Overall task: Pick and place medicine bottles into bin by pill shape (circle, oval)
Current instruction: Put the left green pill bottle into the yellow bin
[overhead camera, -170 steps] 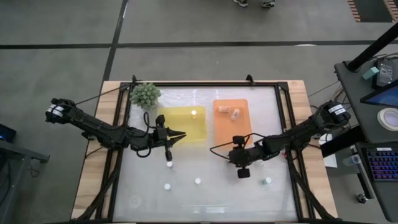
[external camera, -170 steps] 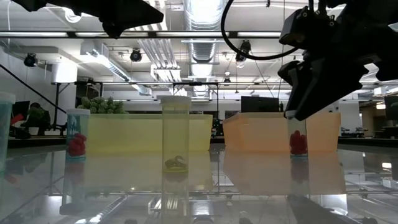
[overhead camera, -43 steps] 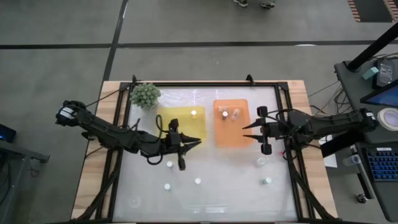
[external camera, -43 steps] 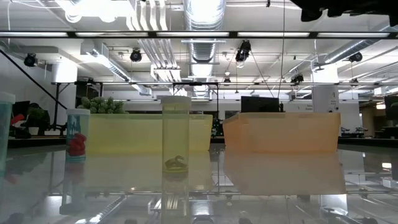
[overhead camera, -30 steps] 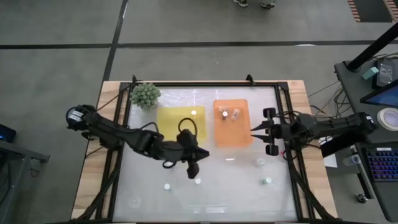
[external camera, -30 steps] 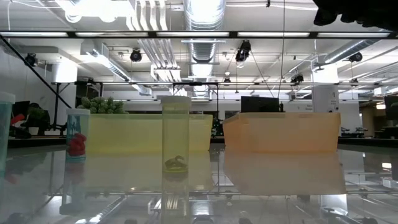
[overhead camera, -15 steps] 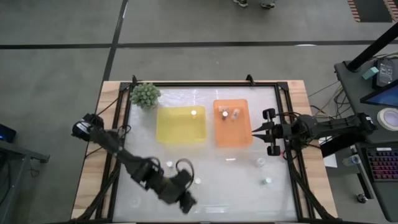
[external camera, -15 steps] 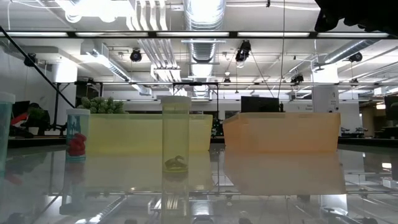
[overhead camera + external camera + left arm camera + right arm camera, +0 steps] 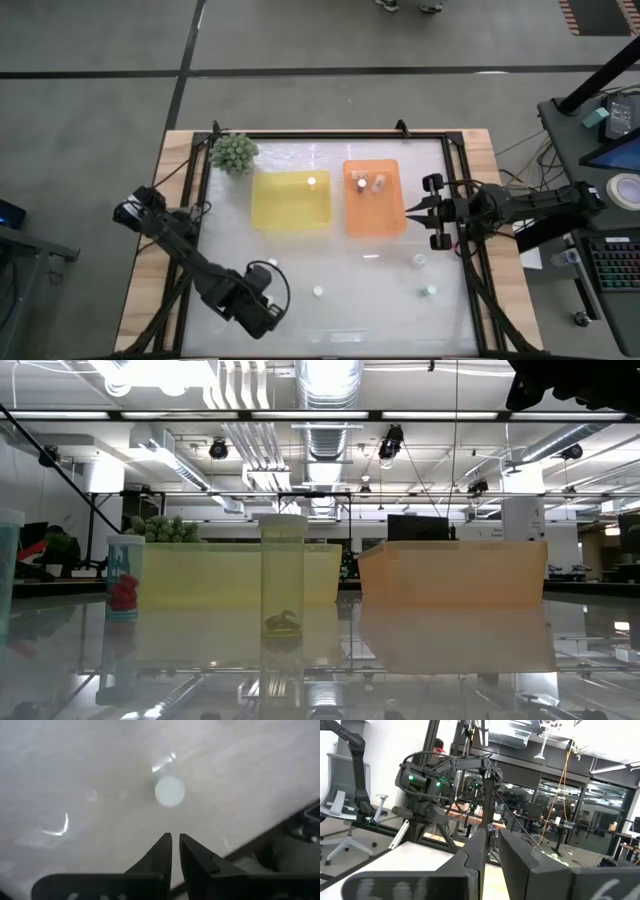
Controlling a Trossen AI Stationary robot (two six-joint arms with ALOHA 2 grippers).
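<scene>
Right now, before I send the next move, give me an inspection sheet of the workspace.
Surface: glass table top, shiny, wood edges.
Job's things: one bottle in yellow bin; bottles in orange bin; loose bottles on the near half.
Clutter: green plant at a far corner.
End effectors: left end effector shut, empty, above a bottle cap; right end effector shut, empty, beside the orange bin.
Cables: black loops along both arms.
Surroundings: desk with keyboard on the right.
</scene>
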